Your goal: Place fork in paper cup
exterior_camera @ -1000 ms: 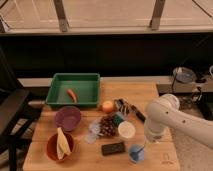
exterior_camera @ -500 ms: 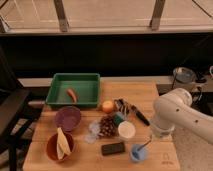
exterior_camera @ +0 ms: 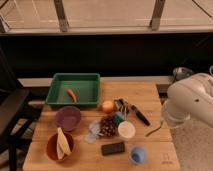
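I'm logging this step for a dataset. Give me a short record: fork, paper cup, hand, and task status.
fork: held above the table, right of the paper cup, outside it
paper cup: upright, left of the fork
hand: at the table's right edge, holding the fork
near paper cup: phone in front, blue cup front-right
status: fork not yet in paper cup

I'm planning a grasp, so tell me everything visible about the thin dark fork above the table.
The thin dark metallic fork is held in the gripper above the wooden table near its right edge, angled, to the right of the cream-white paper cup and apart from it. Its far end reaches toward the white robot arm, whose gripper is in sight.
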Motion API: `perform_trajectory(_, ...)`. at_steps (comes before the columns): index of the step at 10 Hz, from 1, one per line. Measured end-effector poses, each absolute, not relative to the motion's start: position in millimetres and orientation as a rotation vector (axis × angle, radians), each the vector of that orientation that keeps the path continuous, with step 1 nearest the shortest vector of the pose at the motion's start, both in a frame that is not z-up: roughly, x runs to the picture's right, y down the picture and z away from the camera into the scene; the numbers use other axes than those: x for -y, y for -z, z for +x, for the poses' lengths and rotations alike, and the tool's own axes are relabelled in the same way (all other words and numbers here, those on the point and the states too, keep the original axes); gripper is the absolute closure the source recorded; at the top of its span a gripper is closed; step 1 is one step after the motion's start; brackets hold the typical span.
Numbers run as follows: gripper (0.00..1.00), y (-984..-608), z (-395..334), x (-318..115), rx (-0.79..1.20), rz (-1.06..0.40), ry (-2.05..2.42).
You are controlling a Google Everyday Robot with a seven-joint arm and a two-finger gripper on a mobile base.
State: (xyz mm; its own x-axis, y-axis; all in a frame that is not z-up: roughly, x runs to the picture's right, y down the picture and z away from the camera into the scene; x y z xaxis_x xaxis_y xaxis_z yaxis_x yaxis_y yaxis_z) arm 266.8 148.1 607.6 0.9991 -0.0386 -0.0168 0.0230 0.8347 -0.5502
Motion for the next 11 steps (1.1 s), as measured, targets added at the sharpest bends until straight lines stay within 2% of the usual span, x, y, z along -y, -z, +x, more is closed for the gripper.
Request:
perform_trajectory(4, 1.0, -612.6, 254.0, -105.1, 0.026, -0.488, 0.082)
perform_trajectory(11, 1.0, -623.4, 207.7, -103.7, 0.158, -0.491, 0.156)
